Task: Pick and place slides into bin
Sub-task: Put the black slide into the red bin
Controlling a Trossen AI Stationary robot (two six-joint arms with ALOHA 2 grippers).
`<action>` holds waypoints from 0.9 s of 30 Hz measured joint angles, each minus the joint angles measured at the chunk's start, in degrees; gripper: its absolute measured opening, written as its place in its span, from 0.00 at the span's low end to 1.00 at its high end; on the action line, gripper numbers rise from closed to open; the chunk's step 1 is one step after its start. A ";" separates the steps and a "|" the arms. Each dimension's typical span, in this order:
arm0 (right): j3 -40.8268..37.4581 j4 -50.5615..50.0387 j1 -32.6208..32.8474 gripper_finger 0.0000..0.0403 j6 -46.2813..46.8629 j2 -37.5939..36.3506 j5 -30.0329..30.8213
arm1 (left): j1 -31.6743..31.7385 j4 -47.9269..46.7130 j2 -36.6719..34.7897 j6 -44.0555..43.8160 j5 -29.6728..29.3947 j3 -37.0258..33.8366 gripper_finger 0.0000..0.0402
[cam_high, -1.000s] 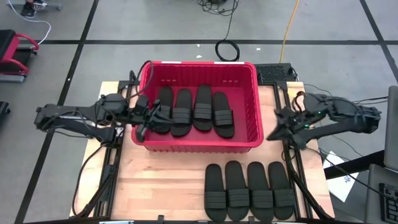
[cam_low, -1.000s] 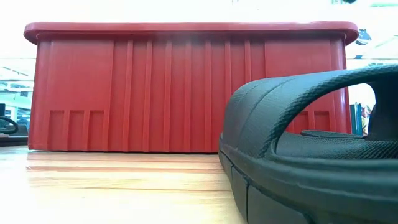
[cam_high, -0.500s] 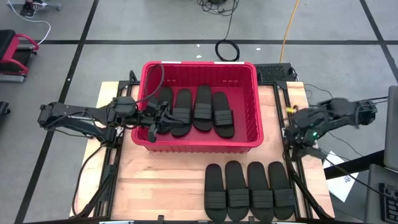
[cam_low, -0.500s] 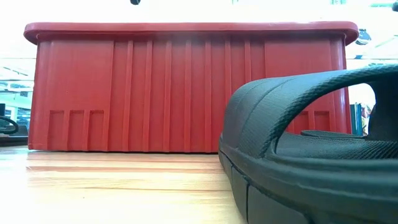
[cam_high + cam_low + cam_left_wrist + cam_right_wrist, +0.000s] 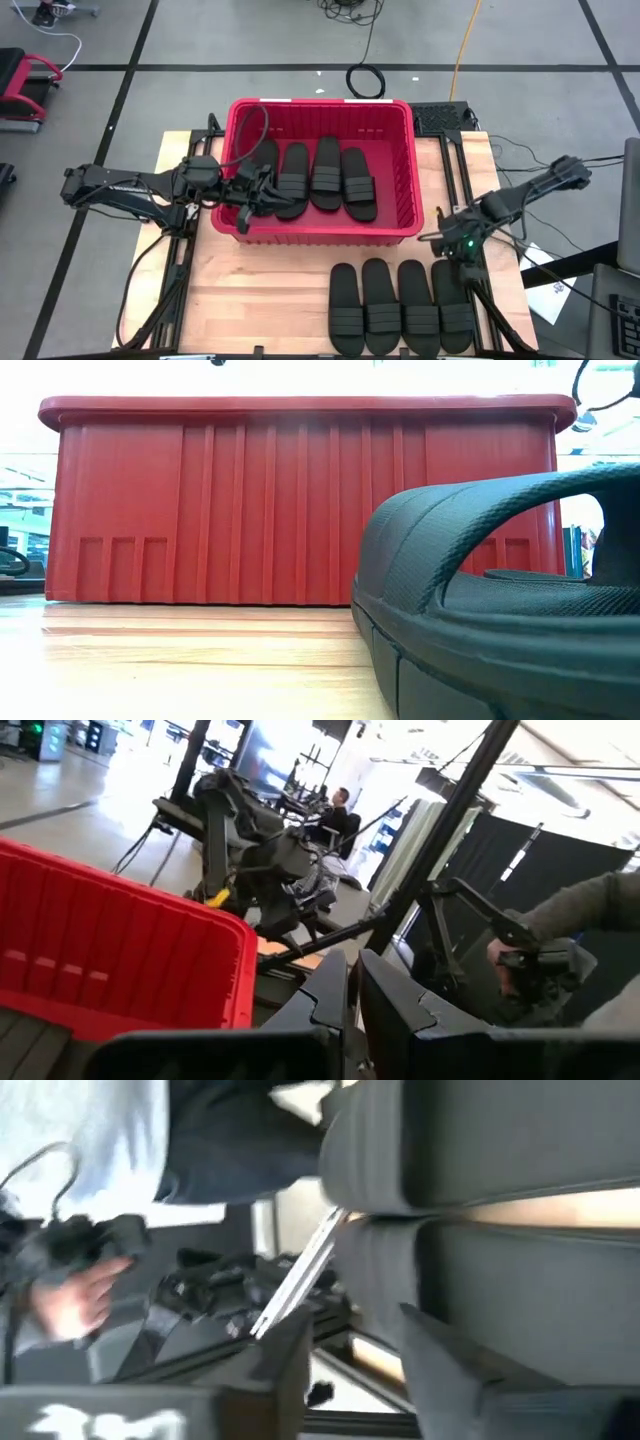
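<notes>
The red bin (image 5: 320,233) stands at the table's far middle and holds several black slides (image 5: 312,178) lying side by side. Several more slides (image 5: 400,305) lie in a row on the table at the near right; one fills the low view's right (image 5: 480,600). My left gripper (image 5: 258,195) is shut high above the bin's left end, its fingertips over the near end of the second slide from the left. My right gripper (image 5: 438,240) is open and empty, beside the bin's near right corner, above the far ends of the row of slides (image 5: 520,1140). My left gripper has its shut fingers (image 5: 330,995) over the second slide from the left in the bin. It does not touch the slide, because it is well above it.
The bin's tall front wall (image 5: 300,500) stands between the table's near part and the slides inside. Bare wood (image 5: 260,290) lies at the near left. A person's hand with a controller (image 5: 80,1295) shows in the room beyond the table.
My left gripper has barely moved, and is still above the bin's left end. My right gripper has swung from the table's right edge toward the near edge, and now hangs over the far ends of the slides on the table.
</notes>
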 joint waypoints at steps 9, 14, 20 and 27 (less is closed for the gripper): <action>-8.64 19.20 14.91 0.52 11.97 0.63 3.46 | 0.00 -2.37 0.00 -0.51 1.01 0.00 0.06; -13.01 24.04 20.10 0.52 15.21 1.62 12.33 | 0.00 -2.49 0.00 -0.58 1.00 0.00 0.06; -19.03 34.53 23.08 0.51 20.98 4.01 17.86 | 0.00 -2.46 0.00 -0.72 0.89 0.00 0.06; -23.55 53.09 28.08 0.51 25.07 8.34 18.65 | 0.02 -2.09 0.00 -1.42 0.51 0.00 0.06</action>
